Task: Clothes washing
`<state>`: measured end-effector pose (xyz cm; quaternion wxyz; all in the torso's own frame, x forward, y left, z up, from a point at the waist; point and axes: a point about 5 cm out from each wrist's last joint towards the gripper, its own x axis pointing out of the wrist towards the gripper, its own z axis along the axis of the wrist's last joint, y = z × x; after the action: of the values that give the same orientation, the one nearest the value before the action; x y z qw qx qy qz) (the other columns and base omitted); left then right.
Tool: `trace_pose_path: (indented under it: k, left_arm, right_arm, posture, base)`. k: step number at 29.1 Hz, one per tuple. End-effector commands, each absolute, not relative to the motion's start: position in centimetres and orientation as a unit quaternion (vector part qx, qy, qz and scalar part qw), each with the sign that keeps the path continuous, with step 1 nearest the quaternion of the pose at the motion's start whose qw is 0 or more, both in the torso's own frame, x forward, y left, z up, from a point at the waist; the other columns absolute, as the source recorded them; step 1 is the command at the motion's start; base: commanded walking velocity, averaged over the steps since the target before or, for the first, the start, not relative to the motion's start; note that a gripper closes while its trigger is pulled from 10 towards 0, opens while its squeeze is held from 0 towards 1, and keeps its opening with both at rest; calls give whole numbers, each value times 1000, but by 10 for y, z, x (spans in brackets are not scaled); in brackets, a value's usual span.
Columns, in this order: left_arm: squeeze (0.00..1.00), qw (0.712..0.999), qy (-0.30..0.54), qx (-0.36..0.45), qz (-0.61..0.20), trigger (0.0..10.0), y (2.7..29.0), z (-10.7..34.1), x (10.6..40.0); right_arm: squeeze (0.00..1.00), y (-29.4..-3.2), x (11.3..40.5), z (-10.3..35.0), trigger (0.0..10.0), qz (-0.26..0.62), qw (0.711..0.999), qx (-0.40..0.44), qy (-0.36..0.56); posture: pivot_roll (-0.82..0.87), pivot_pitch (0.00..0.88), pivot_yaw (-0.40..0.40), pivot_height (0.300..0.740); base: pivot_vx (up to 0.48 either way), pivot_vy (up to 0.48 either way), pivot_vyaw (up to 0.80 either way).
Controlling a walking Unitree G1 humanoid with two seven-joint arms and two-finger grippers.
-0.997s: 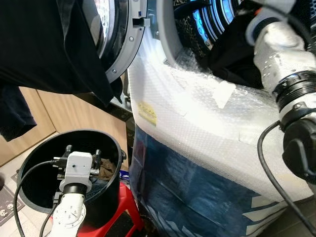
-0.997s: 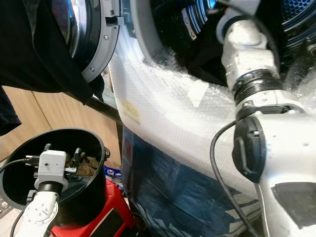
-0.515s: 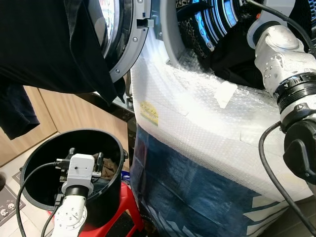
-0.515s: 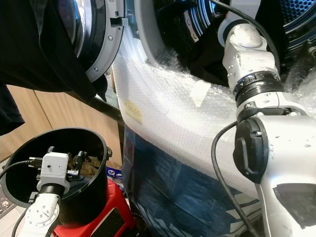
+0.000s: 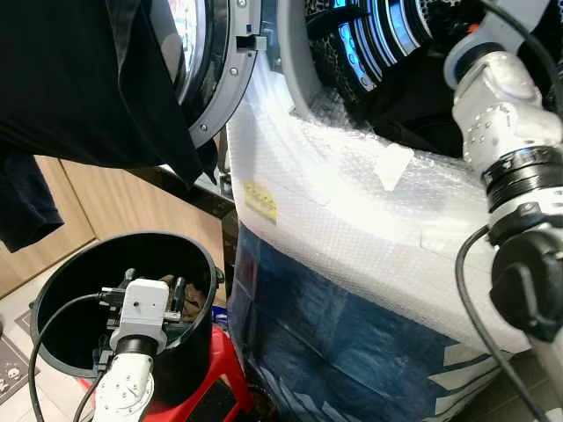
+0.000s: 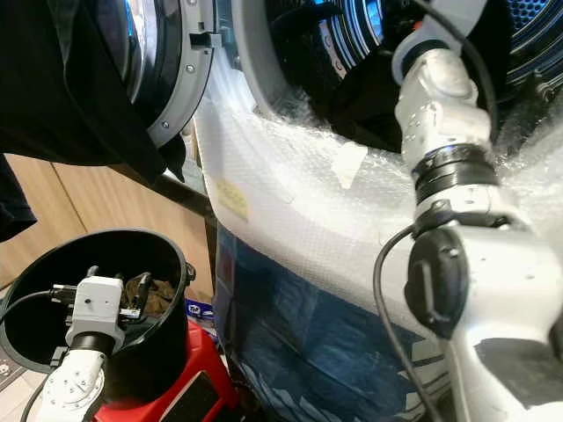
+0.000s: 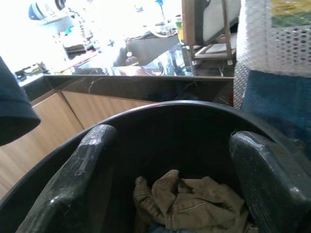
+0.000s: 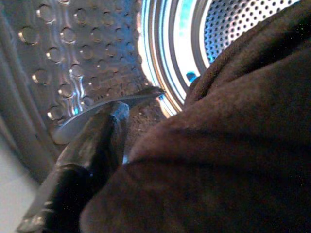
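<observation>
Left wrist view: the left pincer (image 7: 167, 160) hangs wide open inside the black bucket (image 5: 62, 281), just above a crumpled tan garment (image 7: 194, 206) at the bottom.

The right arm reaches into the washing machine drum (image 8: 97, 53), where a dark garment (image 8: 228, 145) lies against the right pincer's finger (image 8: 92, 150); whether that pincer grips the cloth or merely rests against it I cannot tell (the fabric covers most of the view). Another dark garment (image 5: 88, 88) hangs over the open machine door (image 5: 215, 79). The tan garment looks soft, light and limp, so it should bunch easily; a raised fold at its middle seems the best place to pinch, deep enough that the cloth does not slip free on lifting.
</observation>
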<state>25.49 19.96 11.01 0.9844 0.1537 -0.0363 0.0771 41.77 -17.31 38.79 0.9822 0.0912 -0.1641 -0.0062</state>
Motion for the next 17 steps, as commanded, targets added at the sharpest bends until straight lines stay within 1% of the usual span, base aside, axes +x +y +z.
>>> trace_pose_path:
  k: [1, 7, 12, 15, 17]
  left_arm:
    - [0, 984, -36, 157, 70, 10000, 196, 112, 254]
    - [0, 984, -33, 158, 74, 10000, 199, 111, 250]
    - [0, 984, -32, 157, 75, 10000, 198, 110, 249]
    - [0, 984, -32, 156, 76, 10000, 197, 110, 248]
    - [0, 984, -32, 155, 76, 10000, 197, 110, 248]
  right_arm:
    - [1000, -172, 414, 393, 10000, -1, 980, 92, -177]
    - [1000, -176, 403, 384, 10000, -6, 977, 79, -195]
    - [1000, -174, 394, 370, 10000, 10, 979, 84, -185]
    - [1000, -166, 378, 367, 10000, 61, 976, 79, -195]
    - [1000, -164, 375, 367, 10000, 72, 975, 77, -198]
  posture:
    - [273, 16, -56, 740]
    - [278, 13, -63, 740]
    - [283, 8, -71, 740]
    - [282, 2, -72, 740]
    - [282, 2, -72, 740]
  base:
    - [0, 0, 0]
    - [0, 0, 0]
    - [0, 0, 0]
    - [0, 0, 0]
    - [0, 0, 0]
